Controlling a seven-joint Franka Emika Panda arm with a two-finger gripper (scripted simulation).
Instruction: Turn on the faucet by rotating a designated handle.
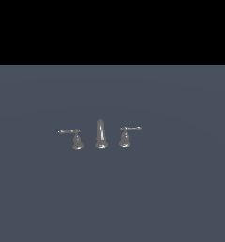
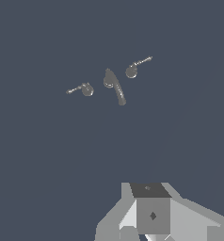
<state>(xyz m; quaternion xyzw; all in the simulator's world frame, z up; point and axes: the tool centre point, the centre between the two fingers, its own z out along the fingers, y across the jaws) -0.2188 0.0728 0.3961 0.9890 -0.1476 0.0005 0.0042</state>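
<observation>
The faucet is a small shiny grey three-piece set on the flat grey-blue floor. Its slim curved spout (image 1: 100, 134) stands in the middle. The handle (image 1: 73, 136), a thin straight lever on a bell-shaped base, stands at the exterior view's left and looks slightly larger. Its twin (image 1: 127, 134) stands at the right. Both levers point outward, away from the spout. The wrist view shows the handle (image 2: 82, 89), spout (image 2: 114, 87) and twin (image 2: 135, 68) from far off. Only part of my gripper (image 2: 152, 215) shows, far from the faucet. Its fingertips are at the bottom of the wrist view. The arm is not in the exterior view.
The grey-blue floor (image 1: 180, 189) spreads evenly around the faucet. A black background fills the top of the exterior view. No other objects show.
</observation>
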